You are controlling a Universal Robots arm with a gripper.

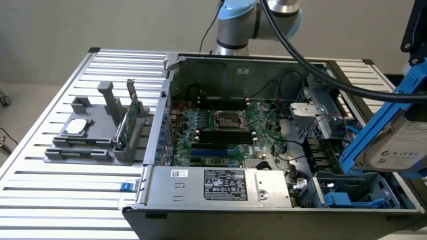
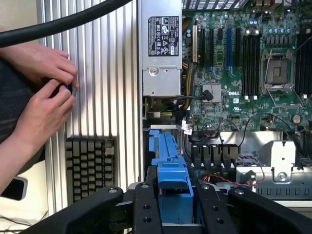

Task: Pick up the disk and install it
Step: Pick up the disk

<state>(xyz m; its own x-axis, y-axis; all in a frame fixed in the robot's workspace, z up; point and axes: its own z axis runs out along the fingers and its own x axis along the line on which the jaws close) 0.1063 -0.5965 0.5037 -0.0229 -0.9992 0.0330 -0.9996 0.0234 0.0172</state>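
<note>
The disk, silver-grey with a white label and a blue carrier frame, hangs tilted above the open computer case on the exterior view's right. In the wrist view my gripper is shut on the disk's blue frame, with a black finger on each side. Just beyond the held disk lies the case's blue drive bay, which also appears as the drive bay in the near right corner of the case.
The motherboard and the silver power supply fill the case. A grey fixture on the exterior view's left holds a small chip and an upright green card. A person's hands and a keyboard are beside the case. A black cable crosses overhead.
</note>
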